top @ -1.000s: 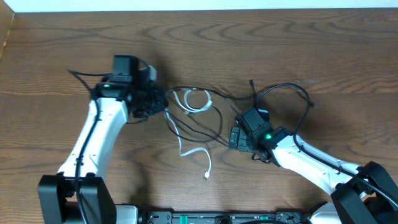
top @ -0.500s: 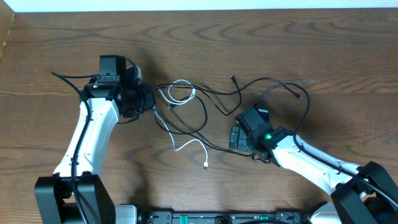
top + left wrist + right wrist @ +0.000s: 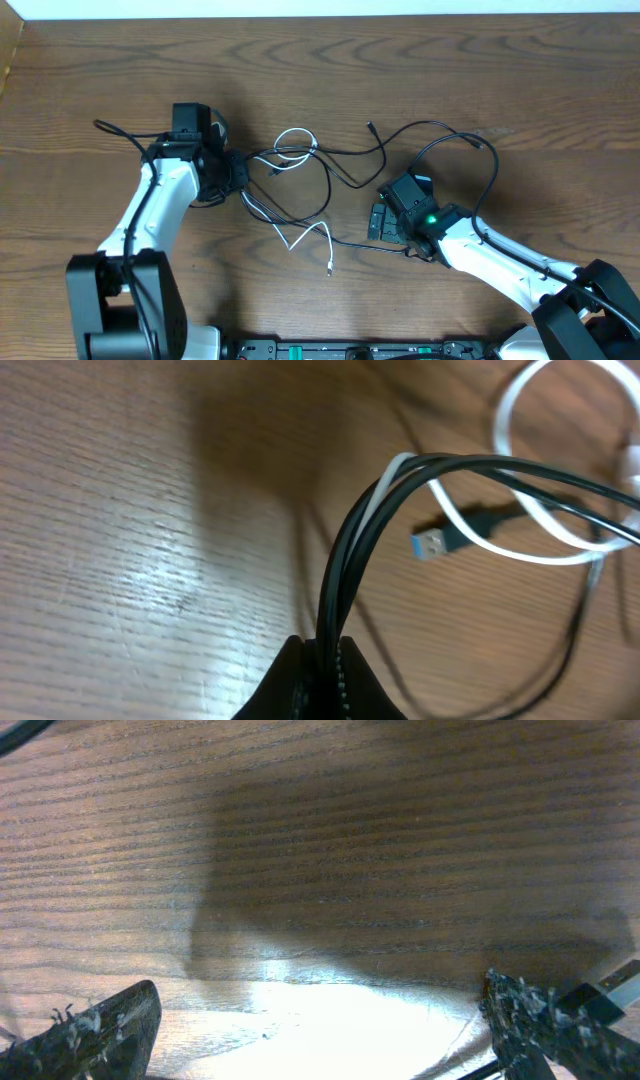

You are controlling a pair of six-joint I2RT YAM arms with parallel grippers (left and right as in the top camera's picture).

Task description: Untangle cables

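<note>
The cables (image 3: 322, 172) lie tangled on the wood between my two arms. A white cable coils in a loop (image 3: 292, 148), and its tail ends in a plug (image 3: 329, 270). Black cables loop right to plugs (image 3: 372, 126). My left gripper (image 3: 238, 172) is shut on a bunch of black strands and one white strand (image 3: 345, 565), pinched at the jaws (image 3: 330, 652). Beyond them lies a black plug with a blue tip (image 3: 434, 544). My right gripper (image 3: 375, 222) is open near the table with only wood between its fingers (image 3: 92, 1032). A black cable (image 3: 350, 243) passes close by it.
The wooden table's far edge (image 3: 320, 16) meets a white wall. Thick black wires (image 3: 118, 132) (image 3: 490, 180) trail from the left arm and the right arm. The arm bases stand at the front corners.
The left gripper has drawn its bunch leftward, then settled slightly lower. The tangle has spread out, and the black plug end shifted left. The right arm has not moved.
</note>
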